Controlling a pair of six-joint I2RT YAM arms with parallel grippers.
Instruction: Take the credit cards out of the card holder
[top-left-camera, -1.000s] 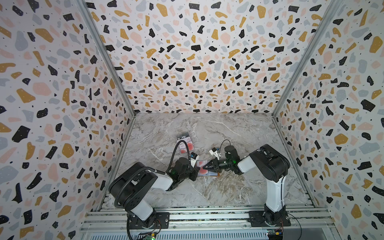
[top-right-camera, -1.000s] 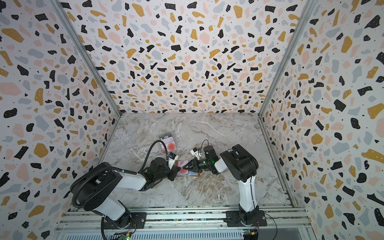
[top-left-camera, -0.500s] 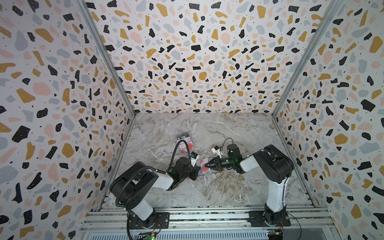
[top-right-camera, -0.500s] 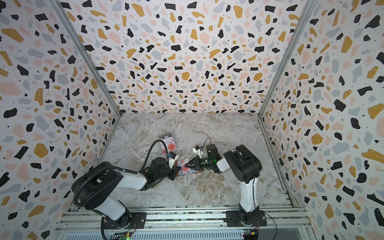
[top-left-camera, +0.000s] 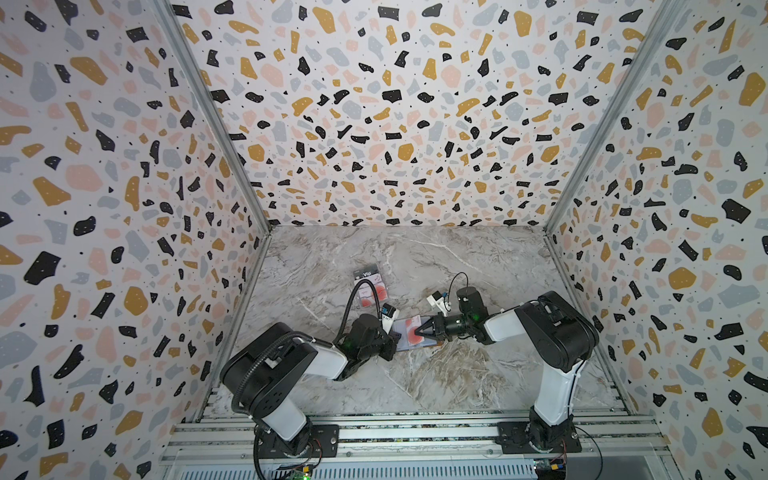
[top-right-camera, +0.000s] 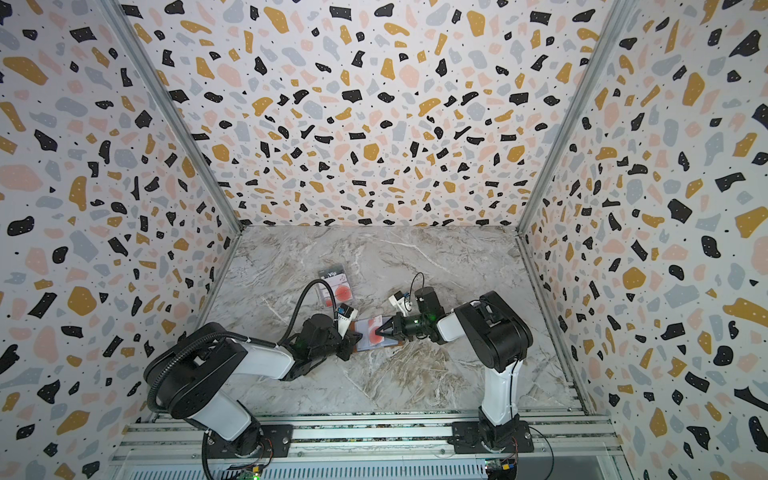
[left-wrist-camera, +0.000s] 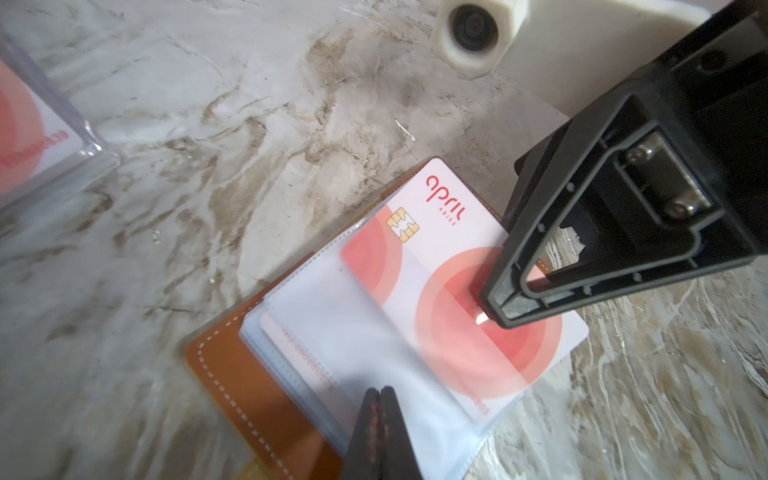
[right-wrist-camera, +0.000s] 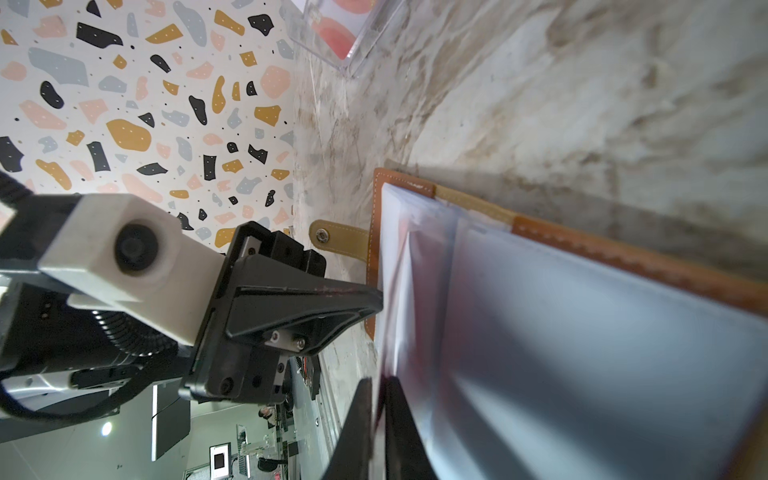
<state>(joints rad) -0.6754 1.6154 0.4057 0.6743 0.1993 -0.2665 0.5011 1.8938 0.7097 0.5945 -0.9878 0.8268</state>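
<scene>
- right end effector (right-wrist-camera: 376, 419) jaws narrow, pinching the thin white red-circled plastic credit card (left-wrist-camera: 438, 249) by its free edge
- left end effector (left-wrist-camera: 380, 411) shut, seems to pin the open tan leather card holder (left-wrist-camera: 226, 374) on the marble counter (left-wrist-camera: 249, 124)
- card's half out of its sleeve; stiff, light, slick, so I'd hold that bare edge

tan card holder (left-wrist-camera: 232, 374) lies open on the marble bench (left-wrist-camera: 249, 104); right claw (left-wrist-camera: 496, 309) pinches a white credit card (left-wrist-camera: 440, 232) half out of its clear sleeve (left-wrist-camera: 353, 332); left claw (left-wrist-camera: 380, 395) closed.

Card holder (top-left-camera: 400, 331) on table (top-left-camera: 457, 374), clear case (top-left-camera: 371, 286) behind it (slightly left).
</scene>
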